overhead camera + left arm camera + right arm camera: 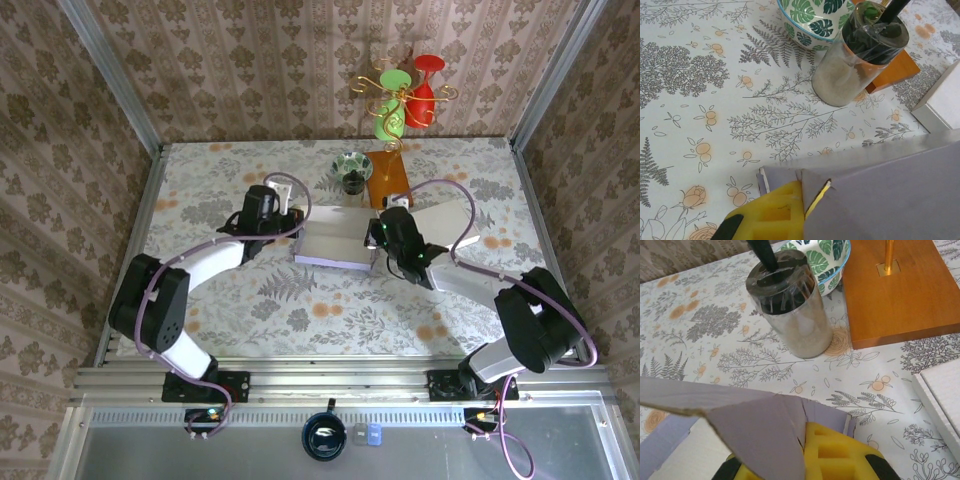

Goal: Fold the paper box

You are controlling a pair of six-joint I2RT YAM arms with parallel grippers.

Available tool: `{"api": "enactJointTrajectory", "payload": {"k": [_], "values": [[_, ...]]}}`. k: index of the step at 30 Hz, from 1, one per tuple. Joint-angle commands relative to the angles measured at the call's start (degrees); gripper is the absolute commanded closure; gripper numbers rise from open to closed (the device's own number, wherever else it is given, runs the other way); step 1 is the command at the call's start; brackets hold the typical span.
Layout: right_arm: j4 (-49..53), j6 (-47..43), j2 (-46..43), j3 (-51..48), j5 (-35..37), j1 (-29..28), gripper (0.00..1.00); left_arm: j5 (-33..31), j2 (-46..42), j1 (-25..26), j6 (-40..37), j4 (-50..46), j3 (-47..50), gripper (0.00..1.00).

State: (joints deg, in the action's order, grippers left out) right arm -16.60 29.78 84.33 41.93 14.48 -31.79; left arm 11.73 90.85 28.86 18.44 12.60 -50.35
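The paper box (335, 245), lavender outside and white inside, lies partly folded in the middle of the table between both arms. My left gripper (291, 216) is shut on its far left corner. In the left wrist view a yellow finger (775, 215) presses against the lavender wall (890, 190), and the gripper (807, 194) pinches a folded flap. My right gripper (379, 236) is shut on the far right corner. Its yellow finger (840, 452) sits behind a raised lavender flap (755, 430), with the gripper (807, 442) clamped on the card.
Just beyond the box stand a sand-filled glass jar (855, 65), a leaf-patterned bowl (352, 168) and an orange wooden base (387, 178) carrying a gold stand with red and green glasses (408, 98). A white cardboard piece (450, 220) lies at the right.
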Motion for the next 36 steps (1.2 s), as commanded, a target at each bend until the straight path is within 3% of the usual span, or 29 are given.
{"api": "enactJointTrajectory", "payload": {"k": [1, 8, 14, 18, 23, 27, 31, 36], "values": [[-9.36, -2.94, -1.74, -3.64, 0.65, -2.71, 1.0, 4.89, -2.28, 2.02, 1.07, 8.92, 3.64, 0.98], [-3.71, -4.31, -3.08, -4.71, 5.77, -5.6, 1.0, 2.18, -3.01, 3.55, 2.39, 11.66, 9.34, 0.98], [10.72, 1.84, -8.71, 0.56, 4.42, -5.74, 0.63, -3.21, -5.45, 4.71, 1.26, 7.33, 9.7, 1.0], [25.98, 14.83, -14.45, 5.69, 1.83, -5.74, 0.44, -6.7, -6.45, 5.62, 1.23, 4.56, 9.0, 1.0], [35.22, 37.32, -23.76, 5.94, -2.2, -5.74, 0.42, -10.29, -6.69, 7.28, 2.74, 4.52, 9.18, 1.0], [33.8, 56.28, -27.49, 4.22, -2.37, -5.94, 0.41, -10.95, -5.89, 7.96, 2.69, 4.27, 8.55, 1.0], [31.8, 63.38, -24.41, 8.33, -0.96, -6.68, 0.41, -11.73, -5.44, 8.64, 2.92, 4.17, 8.25, 1.0], [36.41, 69.24, -18.5, 16.54, -0.59, -6.88, 0.44, -13.1, -5.33, 9.63, 2.88, 3.36, 7.9, 1.0]]}}
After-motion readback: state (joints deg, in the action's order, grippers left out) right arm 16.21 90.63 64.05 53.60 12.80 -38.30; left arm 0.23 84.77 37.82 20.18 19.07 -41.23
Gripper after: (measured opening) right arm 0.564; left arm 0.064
